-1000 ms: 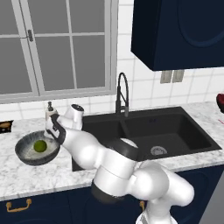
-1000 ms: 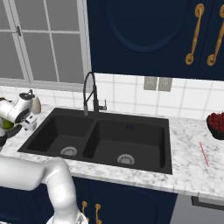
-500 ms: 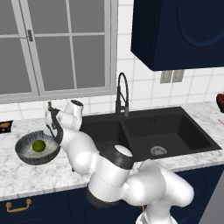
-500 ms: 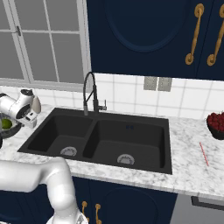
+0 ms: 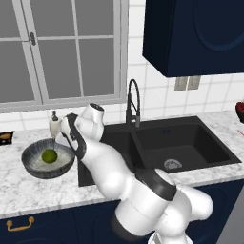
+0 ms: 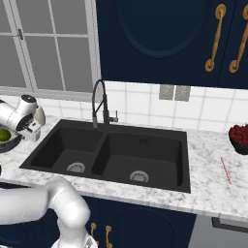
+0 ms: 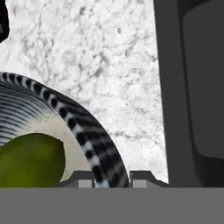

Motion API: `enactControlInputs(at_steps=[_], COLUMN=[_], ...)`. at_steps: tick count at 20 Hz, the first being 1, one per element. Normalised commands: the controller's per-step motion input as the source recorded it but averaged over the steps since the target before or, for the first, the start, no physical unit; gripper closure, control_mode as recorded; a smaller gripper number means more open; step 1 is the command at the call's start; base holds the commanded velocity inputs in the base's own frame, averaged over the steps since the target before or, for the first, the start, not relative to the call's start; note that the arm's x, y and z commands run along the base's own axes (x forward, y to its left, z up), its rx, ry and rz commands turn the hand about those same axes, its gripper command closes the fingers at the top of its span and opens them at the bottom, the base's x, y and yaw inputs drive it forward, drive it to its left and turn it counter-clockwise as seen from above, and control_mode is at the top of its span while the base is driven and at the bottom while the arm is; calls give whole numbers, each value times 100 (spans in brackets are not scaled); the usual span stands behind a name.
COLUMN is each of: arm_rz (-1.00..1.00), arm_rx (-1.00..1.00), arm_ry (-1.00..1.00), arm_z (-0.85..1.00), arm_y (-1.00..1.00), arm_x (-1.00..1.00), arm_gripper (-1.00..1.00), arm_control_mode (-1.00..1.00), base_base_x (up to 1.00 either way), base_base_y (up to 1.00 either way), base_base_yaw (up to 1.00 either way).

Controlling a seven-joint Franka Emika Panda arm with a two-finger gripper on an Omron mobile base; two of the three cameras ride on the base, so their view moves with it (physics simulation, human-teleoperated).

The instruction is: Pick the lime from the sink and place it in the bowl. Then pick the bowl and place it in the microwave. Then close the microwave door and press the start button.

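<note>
Here the lime (image 5: 49,156) lies inside the bowl (image 5: 33,167) held above the marble surface (image 5: 28,190), left of the sink (image 5: 190,143). The tool (image 7: 113,180), nearly closed, pinches the bowl's near rim between its fingers. Bare surface lies between bowl and sink edge.

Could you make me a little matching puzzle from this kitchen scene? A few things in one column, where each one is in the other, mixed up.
Things:
1. lime
2. bowl
3. faucet
4. gripper

Places:
A. behind the sink, at its middle
B. above the marble counter, left of the sink
C. closed on the bowl's rim
D. lying inside the bowl

Pairs: 1-D, 2-B, 3-A, 4-C
</note>
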Motion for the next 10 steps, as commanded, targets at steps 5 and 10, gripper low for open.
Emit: enactControlInputs(at_steps=[5, 10], arm_rz=[-8, -14], arm_rx=[2, 2], arm_ry=[-6, -2], arm_z=[46, 60], arm_y=[-72, -64], arm_x=[-67, -56], arm_gripper=[100, 100], arm_control_mode=[-100, -100], base_base_x=[0, 0], base_base_y=[0, 0], base_base_yaw=[0, 0])
